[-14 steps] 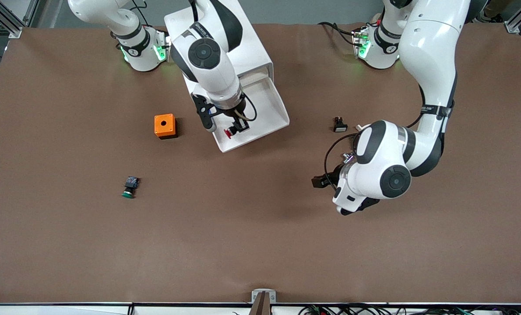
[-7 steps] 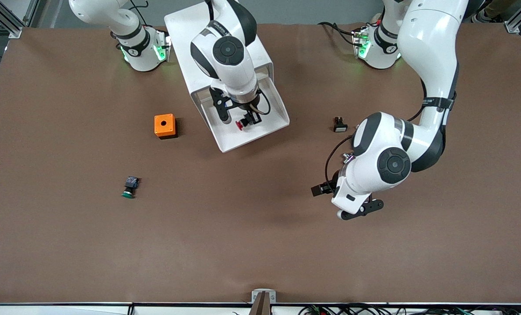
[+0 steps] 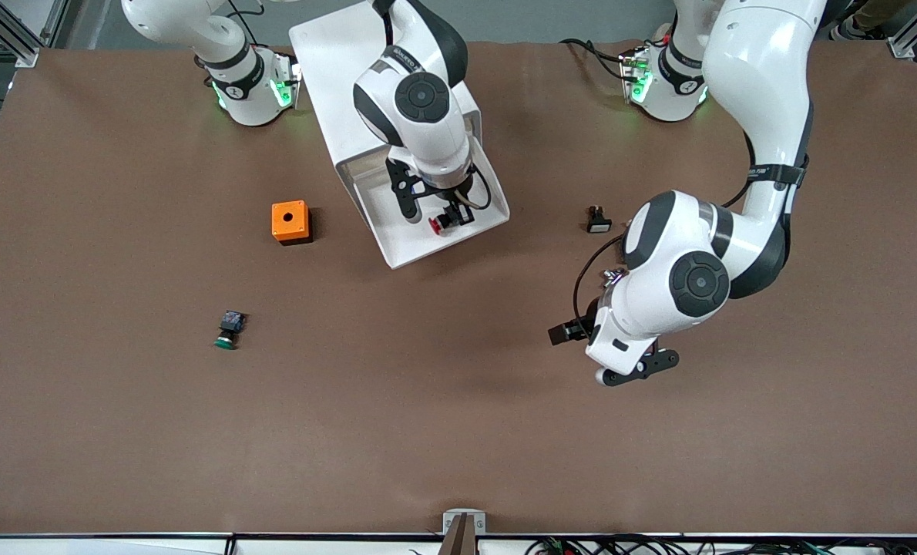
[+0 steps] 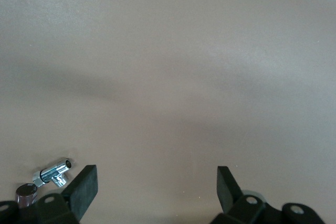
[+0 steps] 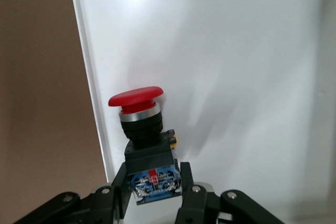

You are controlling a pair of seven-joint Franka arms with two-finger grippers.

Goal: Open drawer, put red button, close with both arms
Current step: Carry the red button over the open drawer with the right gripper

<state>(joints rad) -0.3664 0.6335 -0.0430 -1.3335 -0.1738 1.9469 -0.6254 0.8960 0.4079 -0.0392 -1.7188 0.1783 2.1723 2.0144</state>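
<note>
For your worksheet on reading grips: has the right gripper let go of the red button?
No, the right gripper is shut on the red button over the drawer.

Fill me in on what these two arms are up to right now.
The right gripper is shut on the red button, holding it over the open drawer pulled out of the white cabinet; the button has not been released. The left gripper hangs open over bare table toward the left arm's end, waiting. An orange box and a green-capped button sit untouched on the table.
</note>
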